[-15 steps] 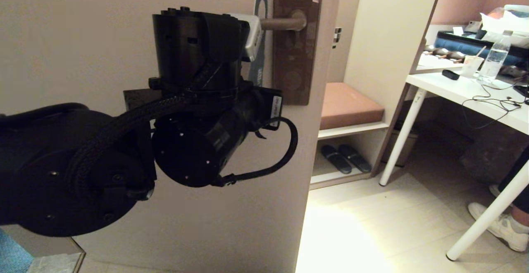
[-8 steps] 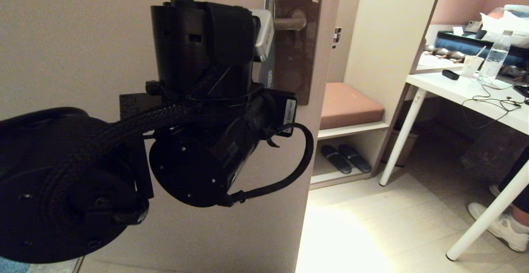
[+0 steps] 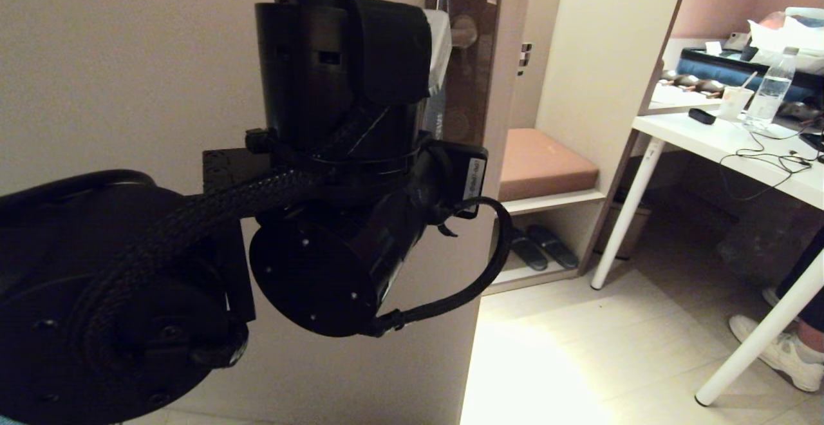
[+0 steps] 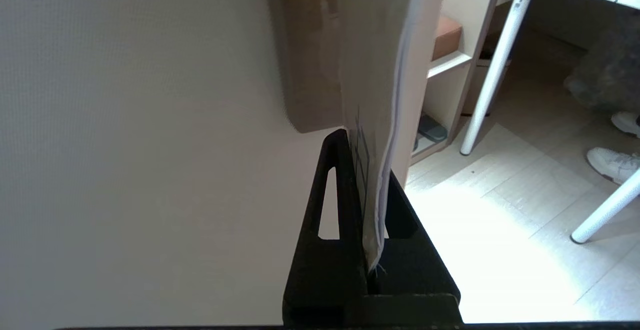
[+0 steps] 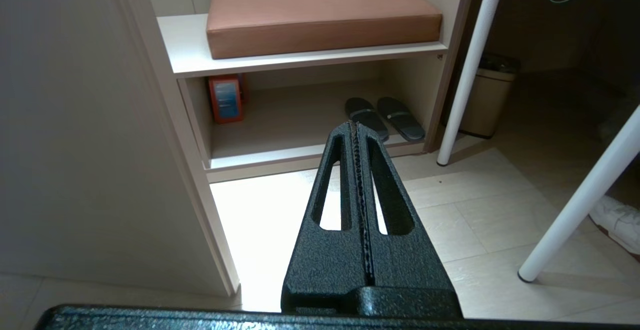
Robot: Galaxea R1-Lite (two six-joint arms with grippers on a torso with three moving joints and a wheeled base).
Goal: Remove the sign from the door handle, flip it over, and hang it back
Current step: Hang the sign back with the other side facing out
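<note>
My left gripper (image 4: 367, 170) is shut on the lower end of the sign (image 4: 380, 95), which hangs edge-on between the fingers, off-white with a pale blue edge. In the head view my left arm's wrist (image 3: 341, 71) covers most of the door handle (image 3: 463, 31); only its end at the brown backplate (image 3: 473, 84) shows. The sign (image 3: 436, 116) shows there as a thin slate-blue strip right beside the backplate, its top rim above the lever. Whether its hole is round the lever is hidden. My right gripper (image 5: 354, 130) is shut and empty, low, pointing about level.
The beige door (image 3: 161, 58) fills the left. Past its edge a shelf holds a brown cushion (image 3: 544, 164), with slippers (image 3: 541, 248) below. A white desk (image 3: 727, 148) with bottle, cup and cables stands right; its legs and a person's shoe (image 3: 782, 354) are on the floor.
My left arm has moved right along the lever toward the backplate, carrying the sign. The sign has turned more edge-on, and the wrist now hides nearly all of the lever.
</note>
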